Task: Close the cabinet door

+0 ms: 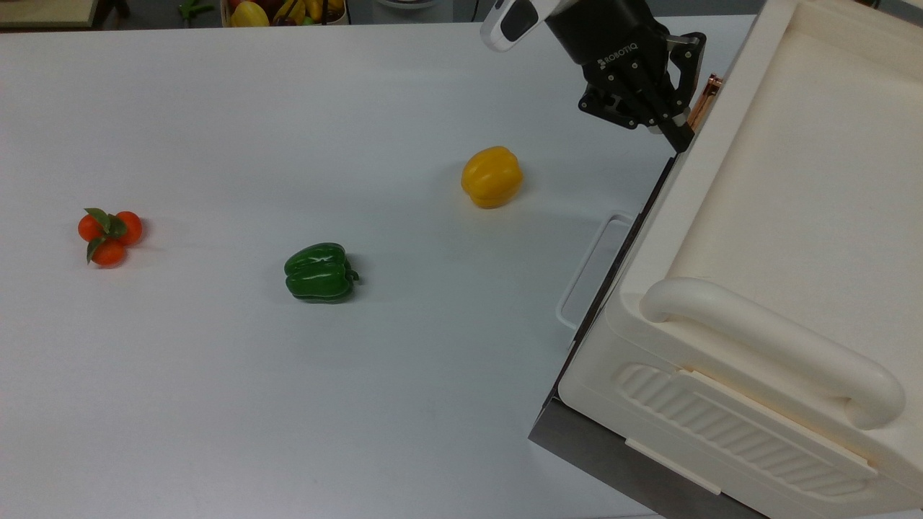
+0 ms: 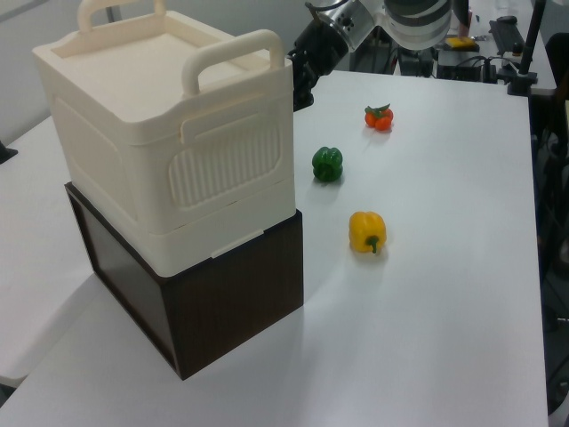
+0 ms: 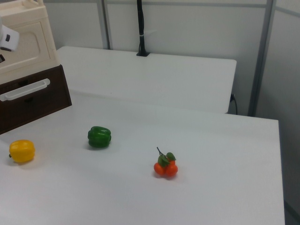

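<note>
The cabinet door (image 3: 33,33), a cream panel with a recessed inset, lies flush against the front of the cream cabinet (image 1: 793,187). In the top view the door is edge-on, and its copper bar handle (image 1: 704,99) sticks out at the far end. My black gripper (image 1: 685,115) is right at that handle, pressed close to the cabinet's front edge. In the left view the gripper (image 2: 300,84) sits against the cabinet's far corner, and the door itself is hidden behind the cabinet body.
The cabinet stands on a dark brown box (image 2: 231,294) with a white drawer handle (image 1: 588,267). On the white table lie a yellow pepper (image 1: 492,176), a green pepper (image 1: 319,272) and a cluster of tomatoes (image 1: 109,234).
</note>
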Robot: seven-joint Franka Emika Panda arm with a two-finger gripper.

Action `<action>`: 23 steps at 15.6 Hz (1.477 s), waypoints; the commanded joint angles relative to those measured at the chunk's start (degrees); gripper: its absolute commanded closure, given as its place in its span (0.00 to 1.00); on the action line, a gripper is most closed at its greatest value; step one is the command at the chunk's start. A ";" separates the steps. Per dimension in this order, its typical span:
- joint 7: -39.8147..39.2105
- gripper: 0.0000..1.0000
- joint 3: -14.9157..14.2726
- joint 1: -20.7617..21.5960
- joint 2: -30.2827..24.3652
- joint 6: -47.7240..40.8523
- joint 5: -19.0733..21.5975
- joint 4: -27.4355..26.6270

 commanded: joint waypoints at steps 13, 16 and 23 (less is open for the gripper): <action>1.29 0.00 -10.52 -4.78 -11.11 -36.20 -30.33 -0.81; 1.38 0.00 -11.39 -4.78 -13.92 -44.99 -37.28 -0.63; -0.37 0.00 -14.65 -4.78 -16.92 -52.23 -43.98 -0.55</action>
